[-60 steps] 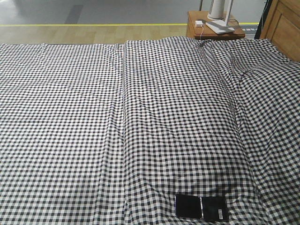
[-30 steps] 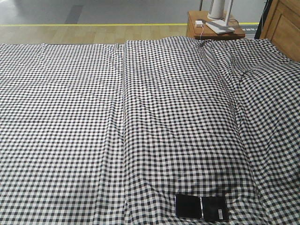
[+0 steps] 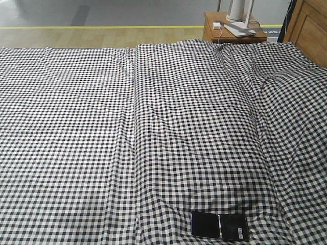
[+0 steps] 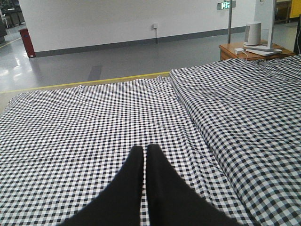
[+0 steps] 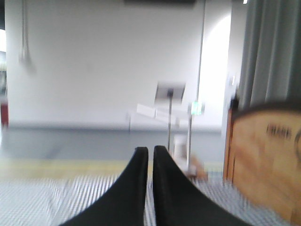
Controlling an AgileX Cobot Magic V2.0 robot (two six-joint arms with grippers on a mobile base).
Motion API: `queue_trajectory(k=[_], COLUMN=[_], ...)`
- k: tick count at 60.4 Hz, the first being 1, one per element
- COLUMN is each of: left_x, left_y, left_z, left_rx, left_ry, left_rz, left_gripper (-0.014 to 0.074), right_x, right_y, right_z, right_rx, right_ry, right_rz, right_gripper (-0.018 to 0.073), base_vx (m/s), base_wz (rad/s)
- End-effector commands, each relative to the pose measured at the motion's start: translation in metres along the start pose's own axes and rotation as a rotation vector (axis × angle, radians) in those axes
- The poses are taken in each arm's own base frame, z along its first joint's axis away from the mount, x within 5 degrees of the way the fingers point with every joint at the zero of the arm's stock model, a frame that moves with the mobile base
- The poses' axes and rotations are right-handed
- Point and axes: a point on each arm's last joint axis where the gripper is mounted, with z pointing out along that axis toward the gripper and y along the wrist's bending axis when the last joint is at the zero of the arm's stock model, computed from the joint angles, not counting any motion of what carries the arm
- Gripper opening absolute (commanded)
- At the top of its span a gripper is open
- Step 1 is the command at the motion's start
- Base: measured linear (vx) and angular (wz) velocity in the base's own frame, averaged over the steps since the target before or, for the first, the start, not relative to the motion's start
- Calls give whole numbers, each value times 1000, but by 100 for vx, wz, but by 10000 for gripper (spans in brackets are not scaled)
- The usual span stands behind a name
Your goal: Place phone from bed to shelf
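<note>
The black phone [image 3: 220, 225] lies flat and unfolded on the checked bed [image 3: 153, 127], near the front edge, right of centre, with a white sticker at its right end. No arm shows in the front view. My left gripper [image 4: 144, 149] hovers above the sheet [image 4: 94, 122], fingers together and empty. My right gripper [image 5: 150, 149] is also shut with nothing in it; its view is blurred and aims across the bed toward a wall. The phone appears in neither wrist view. The shelf is out of view.
A small brown bedside table [image 3: 232, 28] with a white device and cable stands beyond the bed's far right corner. A wooden headboard [image 3: 309, 28] rises at the right edge. A raised fold [image 3: 134, 102] runs down the sheet's middle. Grey floor with a yellow line lies behind.
</note>
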Motion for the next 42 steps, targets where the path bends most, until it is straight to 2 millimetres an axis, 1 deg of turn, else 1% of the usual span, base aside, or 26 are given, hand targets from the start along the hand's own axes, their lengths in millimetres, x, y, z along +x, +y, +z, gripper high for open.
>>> queue_trajectory(k=[1,8,12,16,22,27,31,35,42], left_x=[-16,-16,-16,-16,-16,-16,-16,-16,-16], left_y=[1,1,1,1,1,1,1,1,1], left_z=[-3,-3,-3,-3,-3,-3,-3,-3,-3], left_rx=[-4,-4,-4,-4,-4,-4,-4,-4,-4], left_ry=[-109,-109,-109,-109,-109,-109,-109,-109,-109], left_rz=[-9,-9,-9,-9,-9,-9,-9,-9,-9], left_gripper=[1,1,1,1,1,1,1,1,1], right_x=[-9,3,14,24,35,39,42,43,47], right_y=[-1,-1,-1,0,0,0,0,0,0], right_z=[27,52,64,74,83,87,91,95,98], right_rx=[-2,-14,-20,-26,-32,-33,-32,-31,-33], right_ry=[78,214,288,360,438,459,462,461,487], right_rz=[-17,-16,-17,-15,-14,-13,-14,-13,-12], right_gripper=[55,122,192,286,454,595,680,730,722], base_vx=[0,0,0,0,0,0,0,0,0], base_wz=[0,0,0,0,0,0,0,0,0])
